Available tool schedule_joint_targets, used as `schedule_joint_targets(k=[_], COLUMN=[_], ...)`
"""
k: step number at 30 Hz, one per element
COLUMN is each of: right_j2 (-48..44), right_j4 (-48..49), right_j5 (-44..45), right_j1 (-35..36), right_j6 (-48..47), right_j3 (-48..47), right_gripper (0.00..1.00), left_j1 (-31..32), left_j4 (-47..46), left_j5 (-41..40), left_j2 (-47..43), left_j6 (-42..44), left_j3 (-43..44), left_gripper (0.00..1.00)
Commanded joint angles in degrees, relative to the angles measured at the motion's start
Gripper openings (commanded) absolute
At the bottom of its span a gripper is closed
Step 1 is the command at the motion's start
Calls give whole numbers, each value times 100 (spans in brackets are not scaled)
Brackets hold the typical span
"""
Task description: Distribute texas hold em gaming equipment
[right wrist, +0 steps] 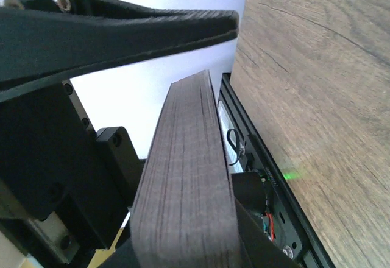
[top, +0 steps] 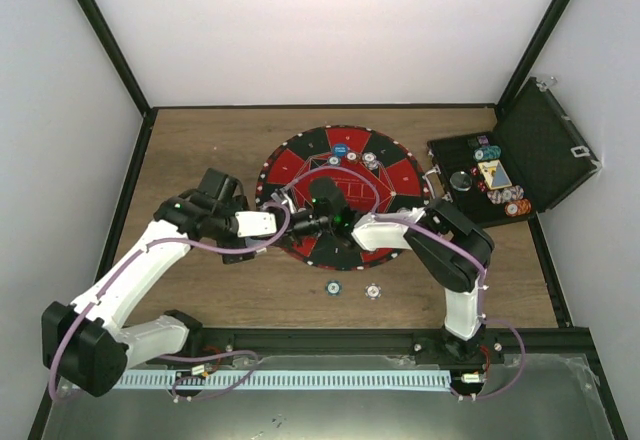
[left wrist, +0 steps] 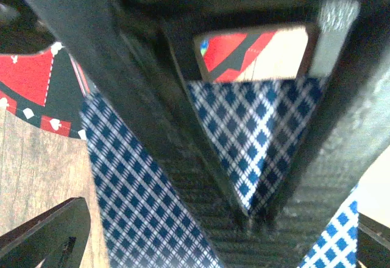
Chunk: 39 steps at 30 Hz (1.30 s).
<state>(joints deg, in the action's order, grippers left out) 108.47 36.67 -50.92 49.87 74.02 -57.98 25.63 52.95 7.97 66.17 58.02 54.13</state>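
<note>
Closest to the right wrist camera is the deck of playing cards (right wrist: 183, 183), seen edge-on: a thick block of fine grey-brown layers whose long edge runs from the bottom of the view up toward the fingertips, leaning slightly right, its far end squared off. The right gripper (top: 332, 218) is closed on the deck; the left gripper's smooth black upper finger (right wrist: 122, 33) is clear of the cards with white wall showing between, and the other finger is hidden beneath them. From the left wrist the deck shows its back, a blue-and-white diamond check lying flat toward the lens; black ribbed bars (left wrist: 201, 176) cross in front in a V and cover much of the pattern. The left gripper (left wrist: 210, 240) is spread wide, its black fingers (left wrist: 49, 237) at the bottom corners of that view. From above, both grippers meet over the near part of the round red-and-black mat (top: 300, 165), and the deck is hidden under them. A blue button disc (top: 341, 149) and striped chips (top: 371, 159) lie on the mat's far side, and two more chips sit on the wooden table (top: 200, 160) near its front edge. The black hinged case (top: 545, 145) stands open at the right, holding further chips
</note>
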Motion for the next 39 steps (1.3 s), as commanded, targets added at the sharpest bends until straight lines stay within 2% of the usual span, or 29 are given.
schedule_joint_targets(k=[1,10,16,24,31,39], right_j2=[-9,-223,-420,-509,-610,-669], right_j4=[504,1127,1997,2460,2461,2404], right_j5=[-142,-297,-419,-479,-493,-514], right_j1=[76,69,-26,-56,-56,-65], right_j6=[44,201,598,874,951,991], right_j3=[-18,450,1036,1166,1046,973], right_gripper=[8,7,7,7,7,7], left_j1=[29,-49,-106,-111,-111,-136], left_j4=[12,245,365,14,-258,-228], left_j5=[577,1305,1827,2158,2568,2552], left_j2=[-314,-665,-790,-829,-878,-900], left_j6=[-88,367,405,-81,-391,-332], left_j3=[7,1,-41,-192,-236,-296], left_gripper=[100,97,96,96,95,85])
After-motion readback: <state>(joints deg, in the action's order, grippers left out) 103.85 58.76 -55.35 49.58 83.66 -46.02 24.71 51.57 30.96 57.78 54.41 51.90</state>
